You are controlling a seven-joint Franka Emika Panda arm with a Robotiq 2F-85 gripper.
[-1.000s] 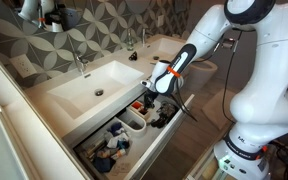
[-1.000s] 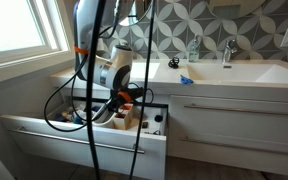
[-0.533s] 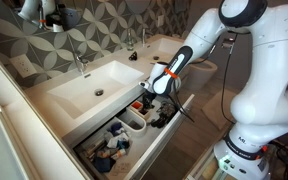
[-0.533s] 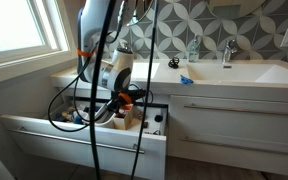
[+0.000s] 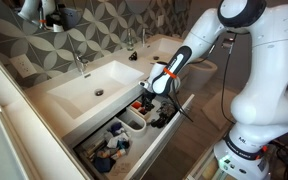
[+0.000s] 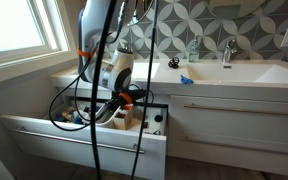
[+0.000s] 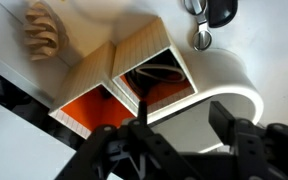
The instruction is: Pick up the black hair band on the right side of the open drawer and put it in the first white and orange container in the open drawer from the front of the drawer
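In the wrist view my gripper (image 7: 182, 115) is open, with nothing between its fingers (image 7: 224, 118). It hangs just above the white and orange container (image 7: 134, 62), whose ribbed white walls frame two orange-floored compartments. Thin black loops, apparently the black hair band (image 7: 156, 72), lie inside the nearer right compartment. In both exterior views the gripper (image 5: 147, 98) (image 6: 124, 98) hovers over the right part of the open drawer (image 5: 154, 140) (image 6: 84, 135), below the sink's edge. The hair band is too small to make out there.
A white rounded dish (image 7: 229, 85) lies beside the container. The drawer's left end holds blue and dark clutter (image 5: 109, 155). The white sink (image 5: 89, 88) overhangs the drawer's back. Black cables (image 6: 89, 110) hang in front of the drawer. The robot's base (image 5: 254, 120) stands close by.
The gripper has opened from shut and the arm has lowered slightly toward the container. Nothing else in the drawer has moved.
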